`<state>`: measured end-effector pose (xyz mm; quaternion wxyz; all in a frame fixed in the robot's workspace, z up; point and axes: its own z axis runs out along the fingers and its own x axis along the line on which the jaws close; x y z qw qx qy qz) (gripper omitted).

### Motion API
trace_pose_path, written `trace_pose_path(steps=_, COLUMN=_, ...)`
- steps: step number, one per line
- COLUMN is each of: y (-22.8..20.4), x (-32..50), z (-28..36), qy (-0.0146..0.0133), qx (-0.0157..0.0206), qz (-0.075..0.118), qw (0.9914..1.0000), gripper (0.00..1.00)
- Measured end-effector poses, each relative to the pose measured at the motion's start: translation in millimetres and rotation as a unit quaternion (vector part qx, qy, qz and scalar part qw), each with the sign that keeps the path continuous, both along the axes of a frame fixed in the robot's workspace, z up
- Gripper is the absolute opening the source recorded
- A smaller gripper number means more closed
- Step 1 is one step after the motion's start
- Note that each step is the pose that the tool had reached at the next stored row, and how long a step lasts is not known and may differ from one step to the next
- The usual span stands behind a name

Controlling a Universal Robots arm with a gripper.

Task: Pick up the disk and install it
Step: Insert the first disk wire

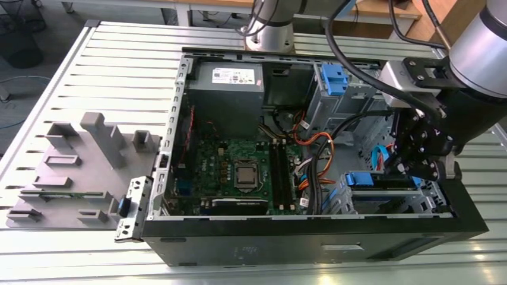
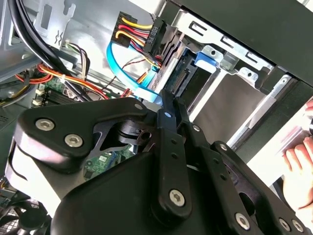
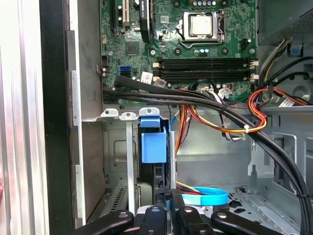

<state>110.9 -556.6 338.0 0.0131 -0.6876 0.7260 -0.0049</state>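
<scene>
Cables (image 3: pixel 230 105) and drive cage (image 1: pixel 380 190) crowd the tool (image 1: pixel 416 166).

One open black tower computer case (image 1: pixel 317 246) lies on one ribbed metal bench (image 1: pixel 119 59). Inside it sit one green motherboard (image 1: pixel 230 160) carrying one silver square processor (image 1: pixel 246 174), one grey metal power supply box with a white sticker (image 1: pixel 228 89), and two blue plastic drive brackets, one at the far bay (image 1: pixel 334 79) and one at the near bay (image 1: pixel 371 179). One grey moulded fixture block (image 1: pixel 83 160) rests beside the case. One black pincer (image 1: pixel 412 163) hangs over the near bay. One flat blue ribbon cable (image 3: pixel 208 198) appears in the first wrist view, and one person's hand (image 2: pixel 299 171) in the second wrist view.
</scene>
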Motion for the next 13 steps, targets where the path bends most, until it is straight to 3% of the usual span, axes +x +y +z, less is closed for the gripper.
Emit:
trace_pose_path(steps=7, y=-4.0, x=-0.6, z=-0.2, qy=-0.0009, qx=0.0022, qz=0.0, qw=1.0, gripper=0.16)
trace_pose_path(steps=13, y=-4.2, x=-0.9, z=-0.8, qy=-0.0012, qx=0.0027, qz=0.0, qw=1.0, gripper=0.16)
